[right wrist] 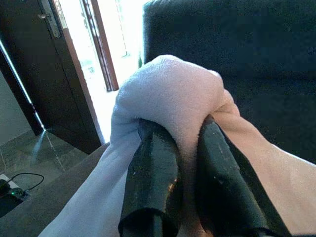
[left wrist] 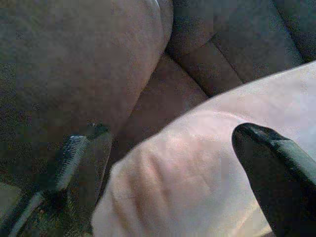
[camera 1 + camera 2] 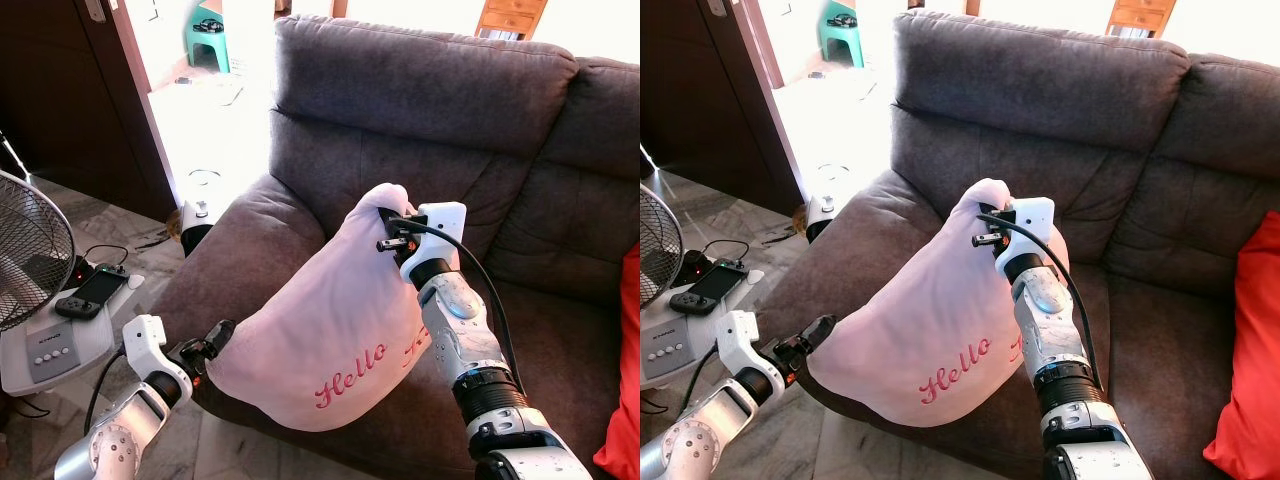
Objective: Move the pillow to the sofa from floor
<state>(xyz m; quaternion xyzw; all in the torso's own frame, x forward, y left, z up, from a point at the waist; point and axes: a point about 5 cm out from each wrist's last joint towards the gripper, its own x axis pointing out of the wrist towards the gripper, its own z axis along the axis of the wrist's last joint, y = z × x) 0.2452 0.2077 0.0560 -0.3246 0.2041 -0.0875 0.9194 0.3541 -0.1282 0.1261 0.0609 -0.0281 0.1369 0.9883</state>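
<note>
We stand in a bright room with a pale tiled floor (image 3: 100,215) and a dark wooden door (image 3: 70,90) in the upper left of the frame, sunlight pouring in beside it. A grey-brown sofa (image 3: 450,110) takes up the centre and right of the head views, with a red cushion (image 3: 1245,370) at the far right edge. In the middle of the frame, the pink pillow (image 3: 330,330), stitched with "Hello" in red, hangs over the front of the sofa seat beside the armrest, clear of the floor. At the left edge we see a standing fan (image 3: 30,245) with a game controller (image 3: 92,290) on its base, and a teal stool (image 3: 210,40) at the top. Our right gripper (image 1: 185,168) is clenched on the pillow's bunched top corner, fabric squeezed between its two black fingers. Our left gripper (image 3: 212,338), in the lower left, touches the pillow's lower corner; its fingers (image 2: 276,173) are spread apart, one lying on the fabric.
</note>
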